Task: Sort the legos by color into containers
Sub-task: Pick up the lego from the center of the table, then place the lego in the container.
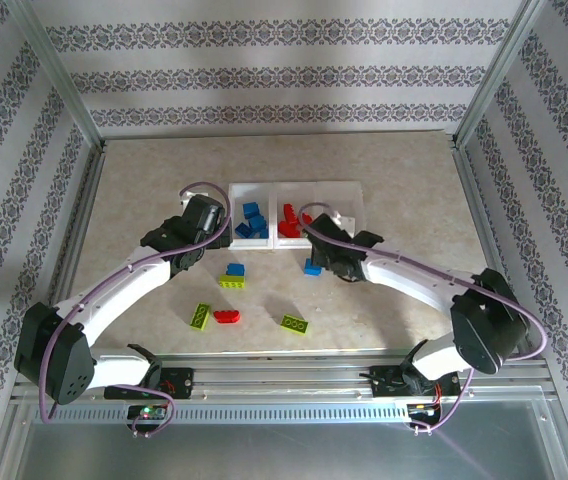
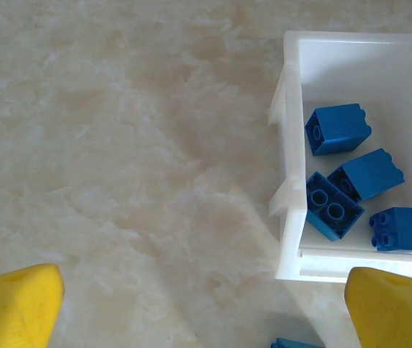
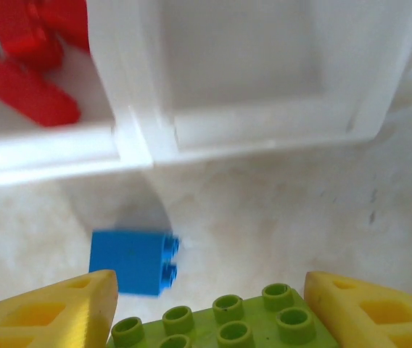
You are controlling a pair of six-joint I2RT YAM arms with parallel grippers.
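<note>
The containers are three joined white bins at the table's middle. Several blue legos lie in the left bin, and red legos lie in the middle bin. The right bin holds nothing. My right gripper is shut on a lime green lego, just in front of the tray and near a loose blue lego. My left gripper is open with nothing in it. It hovers over bare table left of the blue bin.
Loose on the table are a blue brick against a lime one, a lime brick, a red piece and another lime brick. Metal frame posts stand at the table's sides.
</note>
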